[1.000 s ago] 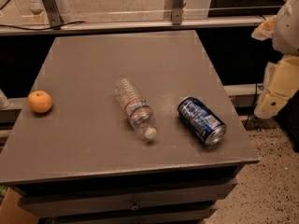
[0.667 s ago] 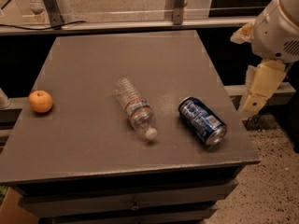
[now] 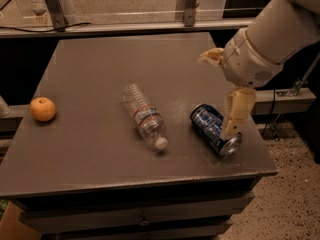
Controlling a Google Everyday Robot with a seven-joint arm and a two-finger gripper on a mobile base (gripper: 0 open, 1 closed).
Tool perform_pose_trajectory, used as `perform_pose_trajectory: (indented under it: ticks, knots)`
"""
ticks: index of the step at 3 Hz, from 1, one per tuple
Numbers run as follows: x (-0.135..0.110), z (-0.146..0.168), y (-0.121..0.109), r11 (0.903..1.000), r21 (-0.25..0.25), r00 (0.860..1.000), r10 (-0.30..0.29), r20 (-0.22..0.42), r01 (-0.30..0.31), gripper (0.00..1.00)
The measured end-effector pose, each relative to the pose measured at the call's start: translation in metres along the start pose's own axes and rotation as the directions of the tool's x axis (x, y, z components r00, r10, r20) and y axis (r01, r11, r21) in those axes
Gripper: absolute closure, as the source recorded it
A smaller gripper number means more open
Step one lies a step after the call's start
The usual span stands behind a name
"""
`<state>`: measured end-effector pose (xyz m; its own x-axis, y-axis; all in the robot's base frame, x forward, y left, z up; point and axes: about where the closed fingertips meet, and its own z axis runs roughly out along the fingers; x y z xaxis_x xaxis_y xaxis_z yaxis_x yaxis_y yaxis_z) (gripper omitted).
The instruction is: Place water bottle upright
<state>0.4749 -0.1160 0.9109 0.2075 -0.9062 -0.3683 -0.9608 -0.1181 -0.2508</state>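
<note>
Water bottle down, gripper not yet on it.
The water bottle [image 3: 145, 116] lies on its side just left of the soda can [image 3: 216, 130]. The gripper [image 3: 216, 96], fingers spread, hangs over the can. It should probably clear the can leftward, then pinch the bottle's ribbed body.

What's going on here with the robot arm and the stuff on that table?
A robot arm is out over the table to stand the bottle upright. The bottle lies on its side mid-table, cap toward the front edge, untouched. The gripper hangs open at the right, above a can lying on its side. An orange sits at the left.
</note>
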Motion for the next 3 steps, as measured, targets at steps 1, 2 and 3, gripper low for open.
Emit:
perform_pose_trajectory:
  ticks: [1, 2, 3]
  knots:
    - [-0.025, 0.014, 0.0, 0.9882, -0.003, 0.988, -0.153, 0.031, 0.153, 0.0]
    - [-0.052, 0.019, 0.001, 0.9483, 0.002, 0.947, -0.317, 0.051, 0.317, 0.0]
    - [-0.076, 0.027, 0.002, 0.8867, -0.02, 0.885, -0.459, 0.077, 0.462, 0.0]
